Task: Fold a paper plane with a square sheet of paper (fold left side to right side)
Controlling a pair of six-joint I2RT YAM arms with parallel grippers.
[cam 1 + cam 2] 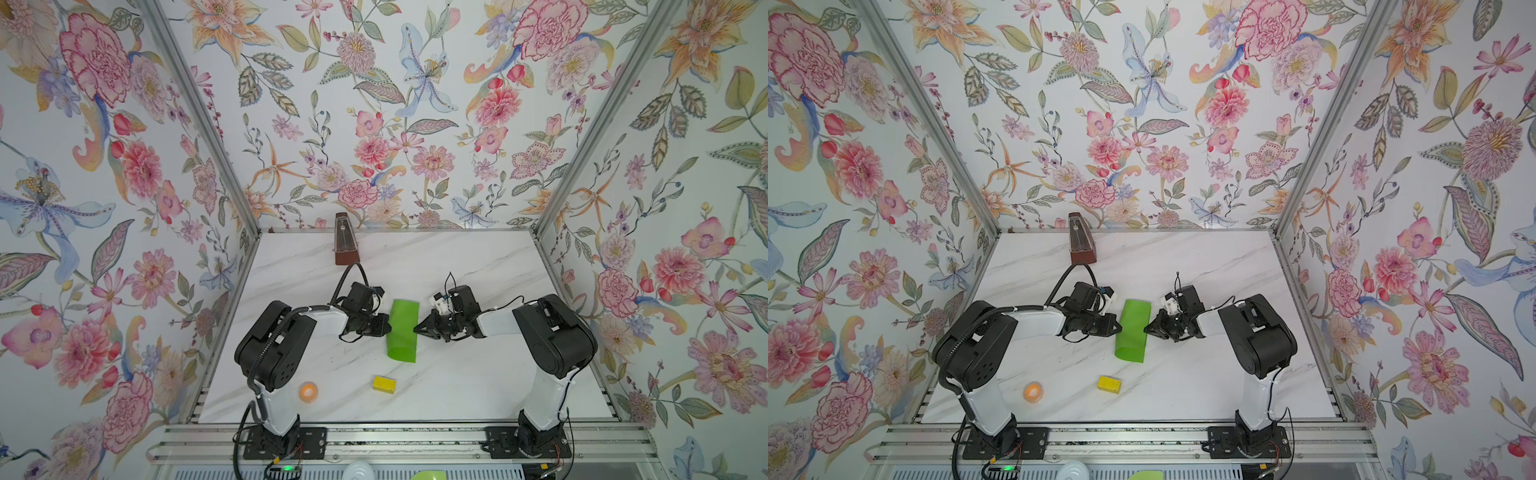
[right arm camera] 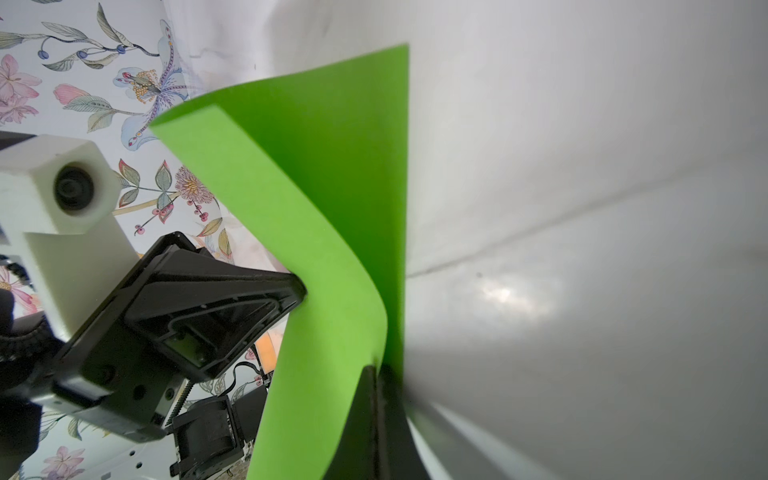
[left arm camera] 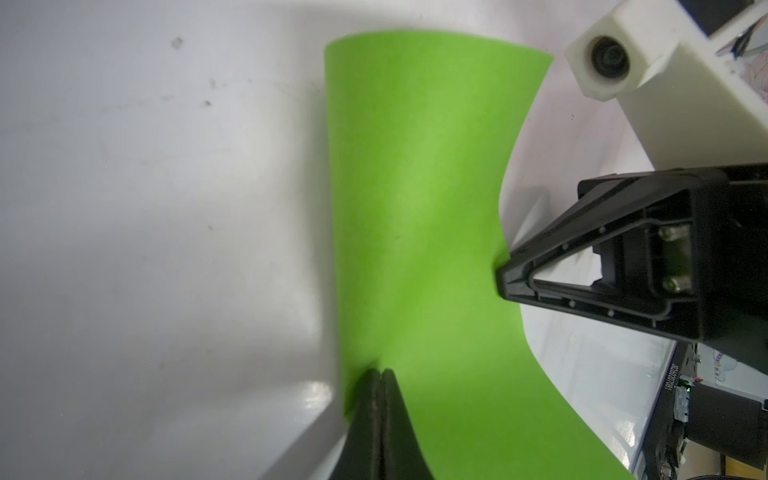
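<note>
Though bowed, paper (image 1: 402, 332) between both grippers (image 1: 389, 328) (image 1: 415, 329).

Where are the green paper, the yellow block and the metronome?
green paper (image 1: 402, 332): in a top view, middle of its bowed surface.
yellow block (image 1: 384, 383): in a top view, top face.
metronome (image 1: 341, 241): in a top view, front face.

bright, even light; blurry wrist edges

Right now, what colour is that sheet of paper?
The paper is lime green, clearest in left wrist view.
</note>
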